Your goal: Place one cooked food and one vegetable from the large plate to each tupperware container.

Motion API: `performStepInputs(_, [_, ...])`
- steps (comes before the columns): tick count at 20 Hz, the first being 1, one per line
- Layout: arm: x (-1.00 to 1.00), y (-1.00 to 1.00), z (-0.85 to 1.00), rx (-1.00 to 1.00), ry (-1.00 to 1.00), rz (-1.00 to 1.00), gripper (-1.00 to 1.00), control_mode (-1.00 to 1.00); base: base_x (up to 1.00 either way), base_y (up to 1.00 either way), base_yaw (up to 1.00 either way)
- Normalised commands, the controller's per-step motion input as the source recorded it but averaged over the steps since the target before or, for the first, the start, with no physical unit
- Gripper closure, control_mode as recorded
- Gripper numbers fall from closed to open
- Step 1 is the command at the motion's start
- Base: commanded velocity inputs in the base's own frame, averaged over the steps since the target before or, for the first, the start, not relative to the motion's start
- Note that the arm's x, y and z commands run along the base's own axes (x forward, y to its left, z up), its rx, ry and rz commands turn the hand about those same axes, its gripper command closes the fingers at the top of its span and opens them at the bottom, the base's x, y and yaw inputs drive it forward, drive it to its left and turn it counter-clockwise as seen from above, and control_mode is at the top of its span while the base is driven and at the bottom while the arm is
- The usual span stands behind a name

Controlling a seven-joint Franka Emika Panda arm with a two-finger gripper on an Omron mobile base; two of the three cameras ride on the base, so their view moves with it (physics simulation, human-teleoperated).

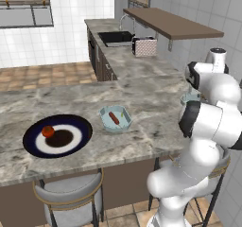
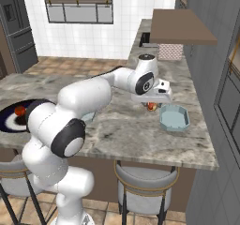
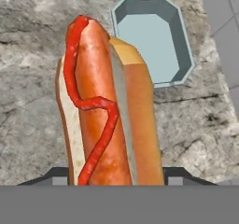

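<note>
Hand view: sausage in bun [image 3: 109,111] held in claw [image 2: 151,106], beside empty container [image 3: 154,41]

Two tupperware containers: one [image 1: 115,118] holding a bare sausage [image 1: 114,117], another [image 2: 174,117] empty. One large plate [image 1: 57,135], one red tomato [image 1: 47,131], one hot dog [image 3: 105,106].

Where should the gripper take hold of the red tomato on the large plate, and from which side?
From straight above, fingers closing across the widest part of the tomato. It is a small round ball resting on the white ring of the large plate, so no side offers an edge; nothing stands near it, so a vertical approach looks unobstructed.
</note>
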Motion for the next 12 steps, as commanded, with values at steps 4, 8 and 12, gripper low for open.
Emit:
performStepInputs(4, [0.7,-0.37,-0.38,0.0,-0.12,0.0,1.0,-1.0,0.0,0.0,0.0])
performStepInputs(8, [0.6,-0.19,-0.54,0.0,-0.15,0.0,1.0,-1.0,0.0,0.0,0.0])
performStepInputs(12, [0.54,-0.34,-0.54,0.0,-0.2,0.05,1.0,-1.0,0.0,0.0,0.0])
